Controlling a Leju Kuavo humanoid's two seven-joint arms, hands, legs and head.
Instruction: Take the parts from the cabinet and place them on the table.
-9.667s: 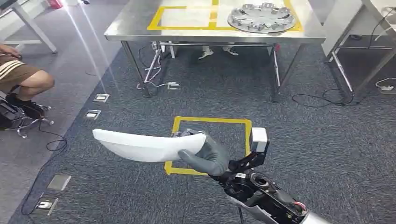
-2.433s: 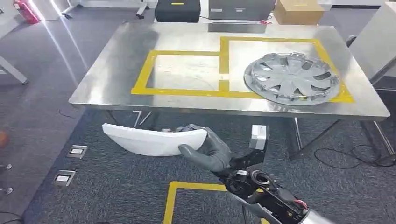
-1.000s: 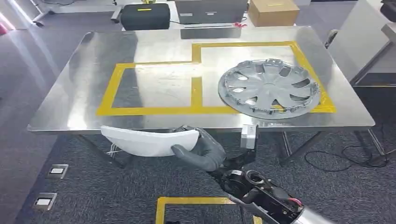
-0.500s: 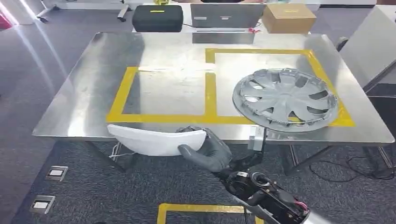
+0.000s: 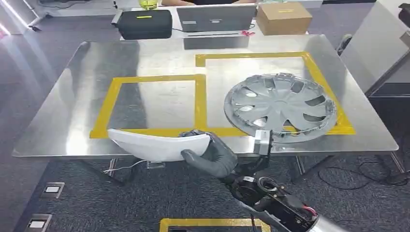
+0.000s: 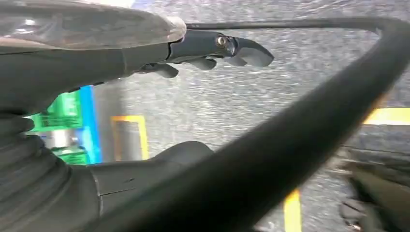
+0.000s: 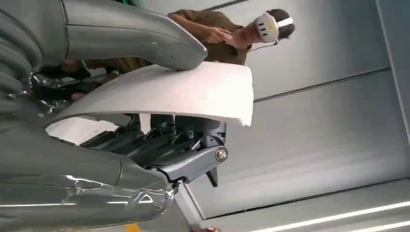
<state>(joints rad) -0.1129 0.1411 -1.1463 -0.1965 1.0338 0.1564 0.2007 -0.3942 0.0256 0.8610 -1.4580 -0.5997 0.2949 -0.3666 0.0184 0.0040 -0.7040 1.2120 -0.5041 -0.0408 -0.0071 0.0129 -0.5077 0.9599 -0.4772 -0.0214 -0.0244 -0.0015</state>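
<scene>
My right hand (image 5: 212,154) grips one end of a long, curved white part (image 5: 154,144), held level so it overlaps the near edge of the steel table (image 5: 58,116). On the table, yellow tape marks two squares: the left square (image 5: 104,108) is bare inside, and a silver wheel cover (image 5: 280,105) lies in the right one. The right wrist view shows the white part (image 7: 193,92) clamped between the thumb (image 7: 140,41) and the darker fingers (image 7: 183,145). My left hand (image 6: 72,63) hangs over carpet, fingers apart, holding nothing.
A black case (image 5: 143,23), a laptop (image 5: 216,18) and a cardboard box (image 5: 284,17) stand beyond the table's far edge. Another table (image 5: 382,43) is at the right. Yellow floor tape (image 5: 212,223) and floor sockets (image 5: 52,189) lie below. A person with a headset (image 7: 217,34) is nearby.
The camera has moved closer to the table, which now sits lower and nearer in the picture. The white part, still in my right hand, now overlaps the table's front edge.
</scene>
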